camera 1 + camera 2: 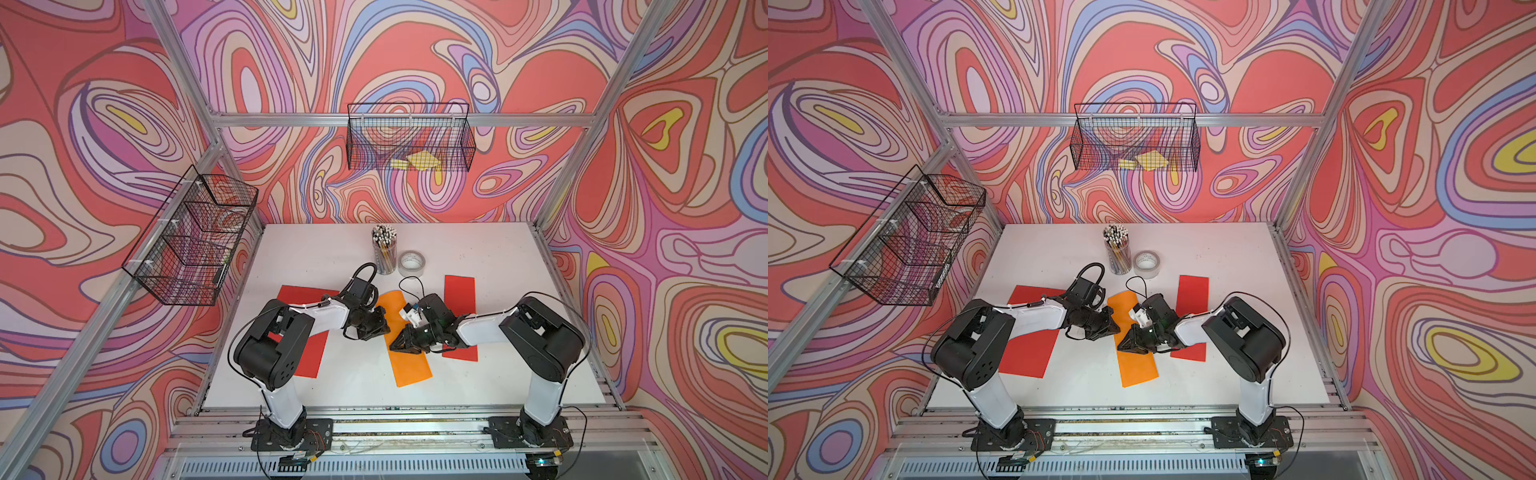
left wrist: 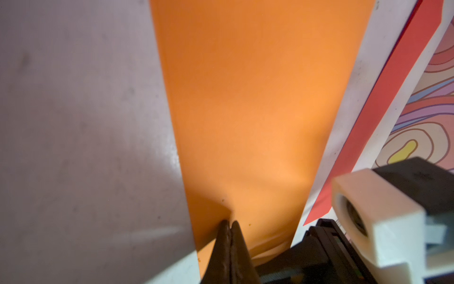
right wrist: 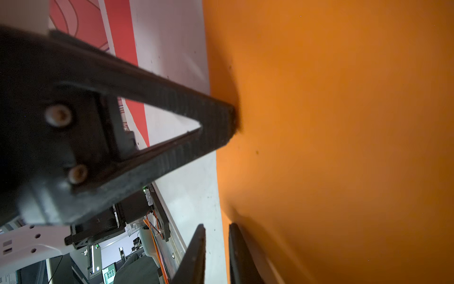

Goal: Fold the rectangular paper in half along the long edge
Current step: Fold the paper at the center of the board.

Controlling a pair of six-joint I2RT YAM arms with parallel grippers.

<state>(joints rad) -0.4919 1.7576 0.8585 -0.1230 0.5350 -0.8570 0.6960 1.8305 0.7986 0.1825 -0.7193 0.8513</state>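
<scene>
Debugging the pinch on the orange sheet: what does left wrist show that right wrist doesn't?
Left wrist only: the left gripper from behind, tips pressed together on the edge of the orange paper; the right wrist camera housing; the red paper on the robot's right.
Right wrist only: the right gripper, fingers slightly apart, one over the table, one over the paper; the red paper on the robot's left.
Both: orange paper, table, the left gripper's closed tips.

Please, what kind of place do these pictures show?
Probably a robot test cell in a laboratory: two white-and-black robot arms bolted to a metal rail, a silver aluminium frame, and swirl-patterned printed walls around a white table.
</scene>
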